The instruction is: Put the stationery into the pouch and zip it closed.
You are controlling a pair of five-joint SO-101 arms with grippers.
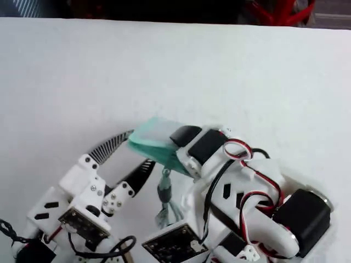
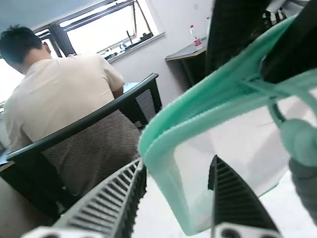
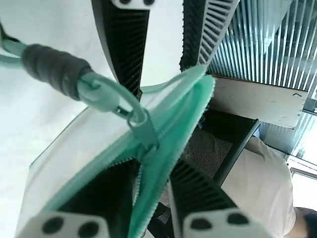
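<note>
High view, mint-green pouch point(image 1: 151, 137), translucent sides, tasselled zip pull point(image 1: 164, 192) hanging down

My gripper point(image 3: 154, 171) is clamped on the zipped edge of the green pouch point(image 3: 89, 144), one ribbed finger on either side of it; the zipper pull point(image 3: 141, 124) sits on that edge just past my fingertips; a green loop runs from it to a dark wrapped cord point(image 3: 54, 64); farther off the left gripper point(image 3: 161, 74) holds its fingers apart, the pouch's far corner between them; the white table point(image 3: 59, 20) lies behind.
</note>
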